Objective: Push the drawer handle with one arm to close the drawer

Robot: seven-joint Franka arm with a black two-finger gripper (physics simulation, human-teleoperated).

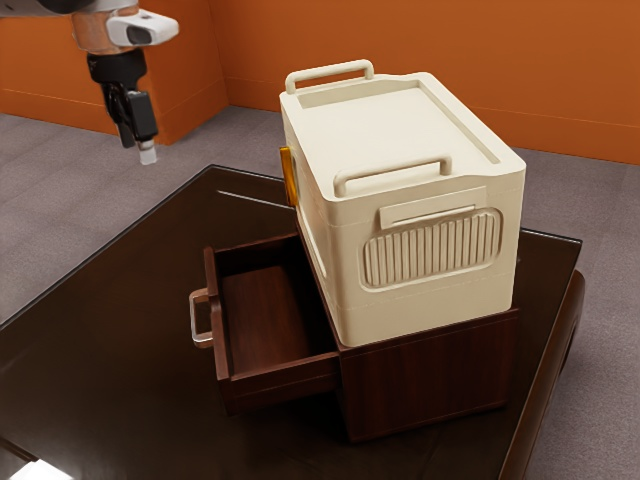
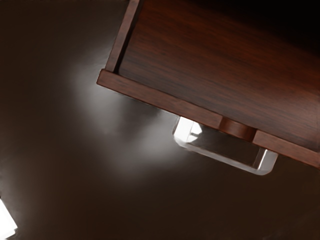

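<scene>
Cream vented case (image 1: pixel 430 252) sits on dark-wood cabinet (image 1: pixel 430 378); drawer (image 1: pixel 272 318) open, U-shaped handle (image 1: pixel 196 318) outward. Black gripper (image 1: pixel 147 153) above, empty, can't tell how far open.

The dark table (image 1: pixel 120 300) carries the brown drawer cabinet (image 1: pixel 430 380) and a white patch (image 1: pixel 40 471), possibly glare.

Exterior view: arm (image 1: pixel 103 30) truncated at the upper edge; desk (image 1: pixel 120 330) truncated at the left and lower edges. Wrist view: drawer (image 2: pixel 210 60) truncated at the upper and right edges.
</scene>
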